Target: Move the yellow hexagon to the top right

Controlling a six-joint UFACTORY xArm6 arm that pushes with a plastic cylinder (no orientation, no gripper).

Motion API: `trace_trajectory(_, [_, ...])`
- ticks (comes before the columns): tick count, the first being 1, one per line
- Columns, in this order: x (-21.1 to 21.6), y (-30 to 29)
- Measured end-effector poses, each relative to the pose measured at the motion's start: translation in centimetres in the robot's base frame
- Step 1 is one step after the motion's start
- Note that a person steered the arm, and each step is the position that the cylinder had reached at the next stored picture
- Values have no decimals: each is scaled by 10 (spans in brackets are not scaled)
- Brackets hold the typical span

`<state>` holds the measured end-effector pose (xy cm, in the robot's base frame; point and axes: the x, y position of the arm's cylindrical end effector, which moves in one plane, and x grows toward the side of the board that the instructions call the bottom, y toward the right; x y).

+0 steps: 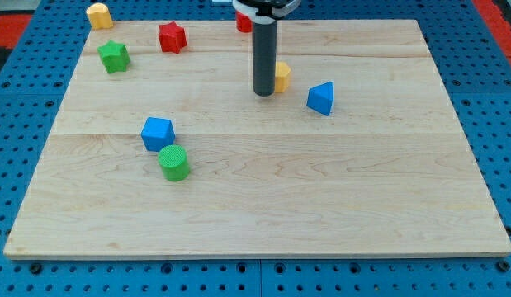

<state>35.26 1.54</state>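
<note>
The yellow hexagon [282, 76] lies on the wooden board [255, 190], above its middle, partly hidden by my dark rod. My tip [264, 93] is right at the hexagon's left side, touching or nearly touching it. A blue triangular block [320, 98] lies just right of the hexagon.
A red star block [172, 37] and a green star block [114, 56] lie at the upper left, with a yellow block [98, 15] at the top left corner. A red block [243, 22] shows behind the rod. A blue cube [157, 133] and a green cylinder [174, 162] lie left of centre.
</note>
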Motion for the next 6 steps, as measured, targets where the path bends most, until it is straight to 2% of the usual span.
trace_trajectory(4, [-84, 38])
trace_trajectory(6, [-84, 110])
